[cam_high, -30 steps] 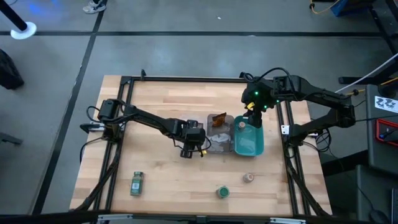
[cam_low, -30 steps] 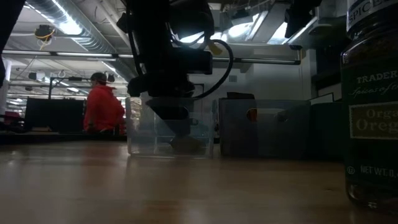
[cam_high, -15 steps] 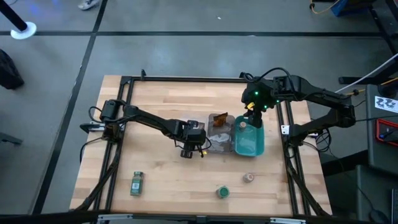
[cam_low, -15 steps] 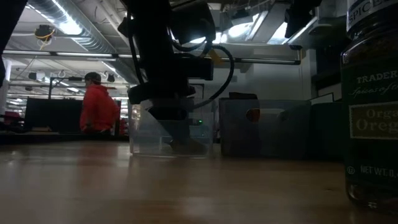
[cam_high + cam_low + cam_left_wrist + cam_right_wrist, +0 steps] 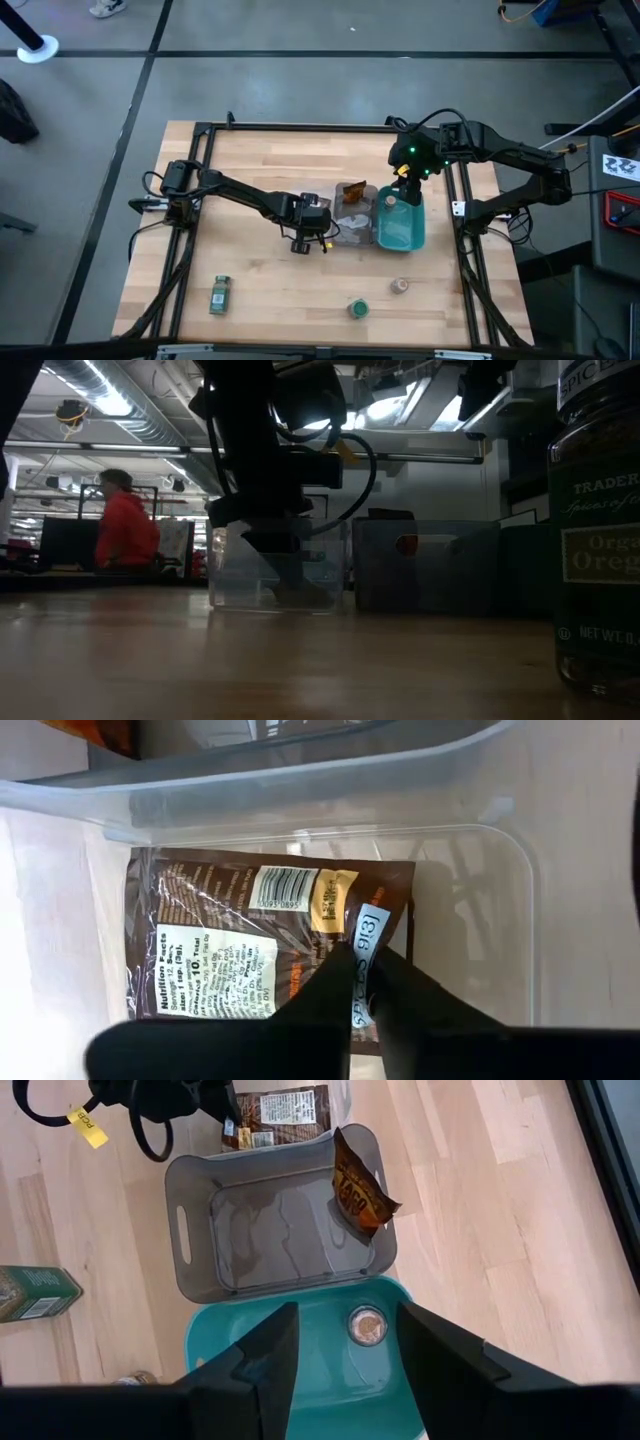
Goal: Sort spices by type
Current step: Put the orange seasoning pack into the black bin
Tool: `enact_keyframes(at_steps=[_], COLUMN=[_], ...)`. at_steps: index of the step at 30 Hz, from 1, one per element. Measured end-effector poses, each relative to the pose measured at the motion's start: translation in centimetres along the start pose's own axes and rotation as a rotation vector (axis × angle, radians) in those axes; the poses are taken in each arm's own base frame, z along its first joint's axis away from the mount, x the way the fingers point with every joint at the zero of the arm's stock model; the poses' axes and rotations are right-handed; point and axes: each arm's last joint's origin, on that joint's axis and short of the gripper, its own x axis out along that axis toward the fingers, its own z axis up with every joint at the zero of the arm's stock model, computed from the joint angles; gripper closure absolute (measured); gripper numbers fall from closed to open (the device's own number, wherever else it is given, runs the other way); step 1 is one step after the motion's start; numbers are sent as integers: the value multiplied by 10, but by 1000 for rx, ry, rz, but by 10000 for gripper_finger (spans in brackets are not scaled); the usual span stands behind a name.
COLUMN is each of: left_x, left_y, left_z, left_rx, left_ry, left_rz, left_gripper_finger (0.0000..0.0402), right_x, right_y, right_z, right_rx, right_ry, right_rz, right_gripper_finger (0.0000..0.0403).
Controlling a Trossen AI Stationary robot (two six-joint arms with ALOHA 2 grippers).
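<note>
The left gripper [image 5: 362,988] is seen low inside the clear tray [image 5: 300,800], its two dark fingers [image 5: 325,990] pinched together on the edge of a flat brown sachet [image 5: 215,945] that lies on the tray floor. In the high view this gripper [image 5: 309,238] is placed at the 9 o'clock side of the tray cluster near the table's [image 5: 260,290] centre.

The right gripper [image 5: 340,1355] is held partly open and empty above the teal tray [image 5: 300,1350], at the 3 o'clock end of the cluster [image 5: 400,228]. A jar with a pinkish-brown lid [image 5: 366,1325] is seen standing in the teal tray. A second sachet [image 5: 358,1182] is leaned tilted against the wall of the grey tray [image 5: 275,1220], which is set between the clear and teal trays.

Along the 6 o'clock edge of the table, three spices are left outside the trays: a green-lidded jar lying on its side [image 5: 220,294] at about 7 o'clock, another green-lidded jar [image 5: 357,309] at 6 o'clock, and a pinkish-lidded jar [image 5: 400,286] just beside it toward 5 o'clock.

A person in red [image 5: 125,532] is visible in the room behind.
</note>
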Motion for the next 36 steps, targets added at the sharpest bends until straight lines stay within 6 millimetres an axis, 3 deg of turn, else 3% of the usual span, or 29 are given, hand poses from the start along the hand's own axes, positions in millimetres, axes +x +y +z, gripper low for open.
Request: enact_keyframes(at_steps=[6, 15, 25, 36], left_x=[-6, -48, -111, -189], left_y=[1, 10, 24, 39], left_z=[2, 13, 9, -3], left_rx=[-22, -100, -193, -276], left_ry=[-12, -134, -291, -571], left_rz=[0, 1, 5, 8], left_gripper_finger=[394, 398, 399, 398], right_x=[0, 0, 0, -4], right_y=[0, 0, 1, 6], right_z=[0, 0, 4, 25], right_rx=[0, -22, -222, -459], right_ry=[1, 1, -42, -287], right_rz=[0, 0, 10, 97], right_gripper_finger=[233, 233, 233, 233])
